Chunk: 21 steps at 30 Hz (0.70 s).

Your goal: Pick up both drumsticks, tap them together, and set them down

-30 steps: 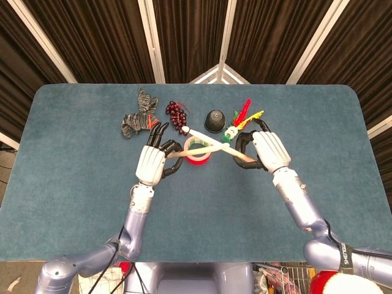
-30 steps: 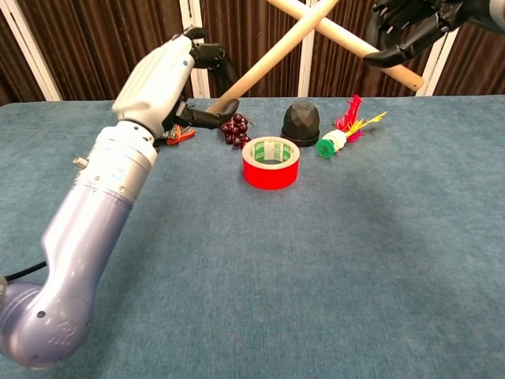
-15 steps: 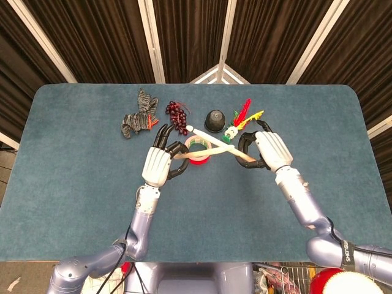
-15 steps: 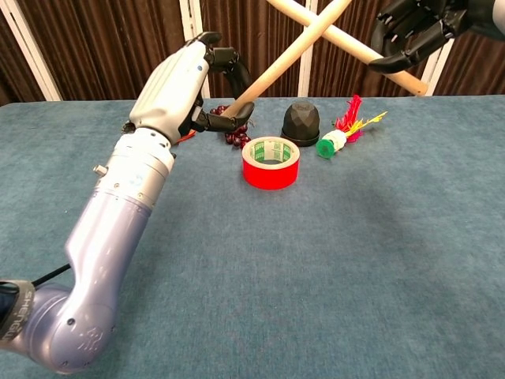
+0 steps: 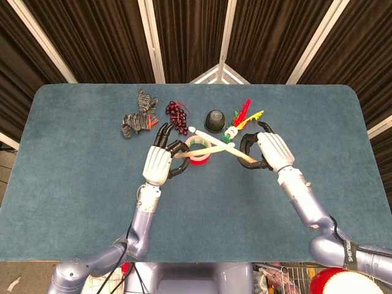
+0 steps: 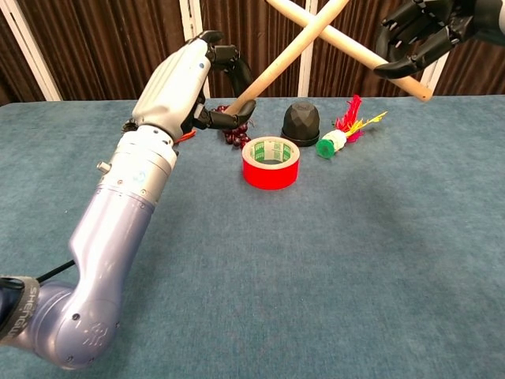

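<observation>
Hands first: left hand (image 6: 185,83) grips the butt of one drumstick (image 6: 288,55), right hand (image 6: 422,33) holds the butt of the other drumstick (image 6: 347,43). Shafts cross in an X, held aloft over the red tape roll (image 6: 271,162), centre of table (image 6: 331,284). Sticks look like light, stiff, smooth wood, liable to slip; butt-end hold seems right for the set-down

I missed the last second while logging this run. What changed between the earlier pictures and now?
The left hand moved right, toward the red tape roll; the right hand shifted slightly right. Both keep their drumsticks raised and crossed above the tape. The table items stayed put.
</observation>
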Tool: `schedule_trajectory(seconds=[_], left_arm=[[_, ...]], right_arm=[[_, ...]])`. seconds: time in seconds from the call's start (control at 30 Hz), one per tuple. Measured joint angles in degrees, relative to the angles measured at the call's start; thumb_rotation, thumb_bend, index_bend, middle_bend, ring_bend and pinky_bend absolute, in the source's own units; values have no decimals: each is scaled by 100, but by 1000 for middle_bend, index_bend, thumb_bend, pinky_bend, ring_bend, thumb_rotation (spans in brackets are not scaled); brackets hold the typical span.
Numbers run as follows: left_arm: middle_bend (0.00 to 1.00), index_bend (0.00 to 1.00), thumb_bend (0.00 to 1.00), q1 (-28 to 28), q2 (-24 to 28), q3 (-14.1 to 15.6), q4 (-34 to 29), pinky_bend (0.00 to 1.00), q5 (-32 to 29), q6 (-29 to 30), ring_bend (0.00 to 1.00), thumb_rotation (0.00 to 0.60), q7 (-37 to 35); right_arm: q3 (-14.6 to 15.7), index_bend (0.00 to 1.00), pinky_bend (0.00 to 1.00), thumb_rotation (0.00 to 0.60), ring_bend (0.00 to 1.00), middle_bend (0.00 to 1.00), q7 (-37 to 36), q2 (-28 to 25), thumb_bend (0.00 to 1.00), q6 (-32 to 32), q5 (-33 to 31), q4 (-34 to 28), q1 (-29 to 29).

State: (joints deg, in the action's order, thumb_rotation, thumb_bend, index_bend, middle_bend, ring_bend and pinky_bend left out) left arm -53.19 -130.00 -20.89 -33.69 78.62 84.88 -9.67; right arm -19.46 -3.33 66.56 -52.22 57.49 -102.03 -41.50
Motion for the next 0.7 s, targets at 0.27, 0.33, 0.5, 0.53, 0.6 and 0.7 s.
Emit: schedule_trajectory(seconds=[0.27, 0.33, 0.5, 0.53, 0.6, 0.7], left_arm=[[587, 592, 543, -37, 68, -50, 126, 0, 40, 140, 79, 600, 38], [587, 592, 543, -37, 90, -67, 117, 0, 38, 149, 79, 600, 41], [587, 592, 543, -2, 159, -69, 103, 0, 28, 134, 79, 600, 88], [587, 592, 543, 11, 169, -58, 103, 0, 28, 124, 79, 600, 94], [587, 592, 543, 27, 176, -49, 101, 0, 24, 102, 79, 600, 94], [587, 592, 543, 38, 169, -38, 101, 0, 17, 67, 79, 600, 70]], right_arm=[[24, 801, 36, 600, 432, 630, -57, -21, 470, 9, 28, -33, -3], [22, 801, 36, 600, 432, 630, -68, -30, 470, 8, 36, -46, -3], [18, 801, 36, 600, 432, 630, -69, -47, 470, 1, 46, -83, -17], [18, 801, 36, 600, 432, 630, -66, -48, 470, 2, 45, -91, -23], [17, 802, 36, 600, 432, 630, -56, -48, 470, 0, 35, -100, -32], [23, 802, 36, 600, 432, 630, -17, -42, 471, -1, 6, -102, -52]])
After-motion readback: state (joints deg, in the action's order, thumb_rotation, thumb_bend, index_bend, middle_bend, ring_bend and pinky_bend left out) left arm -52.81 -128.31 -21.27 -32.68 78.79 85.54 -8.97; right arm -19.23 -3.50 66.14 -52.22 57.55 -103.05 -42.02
